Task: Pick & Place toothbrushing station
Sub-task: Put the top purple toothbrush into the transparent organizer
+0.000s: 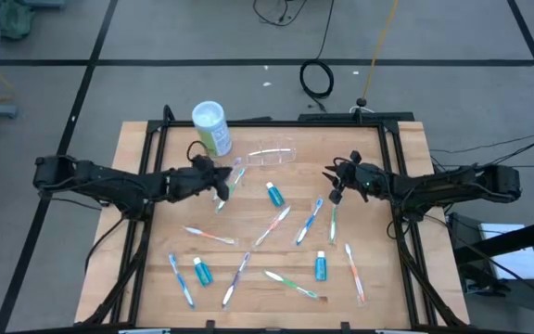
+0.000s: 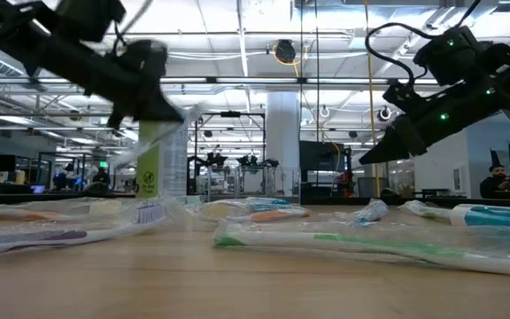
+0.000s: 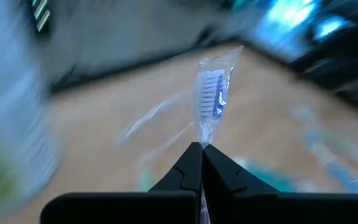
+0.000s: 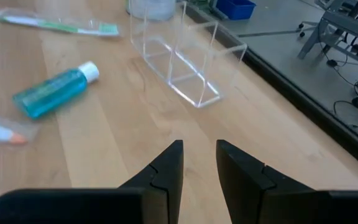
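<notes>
The clear plastic holder (image 1: 272, 155) stands on its base at the table's far middle; it also shows in the right wrist view (image 4: 182, 59). My left gripper (image 1: 217, 182) is just left of it and is shut on a wrapped toothbrush (image 1: 233, 176) with blue-white bristles (image 3: 211, 93). It is above the table in the low view (image 2: 149, 97). My right gripper (image 1: 334, 188) hovers open and empty to the holder's right, fingers pointing toward it (image 4: 199, 158). My left gripper pinches the wrapped toothbrush between its two shut fingers at the wrapper below the bristle head (image 3: 202, 142). The head sticks out beyond the fingertips. The brush is off the table in the low view (image 2: 162, 133). The handle is held just below the head.
A green canister with a white lid (image 1: 210, 126) stands just left of the holder. Several wrapped toothbrushes (image 1: 276, 225) and blue bottles (image 1: 274, 194) (image 1: 202, 272) (image 1: 321, 266) lie across the table's middle and near side. One bottle (image 4: 58, 90) lies near the holder.
</notes>
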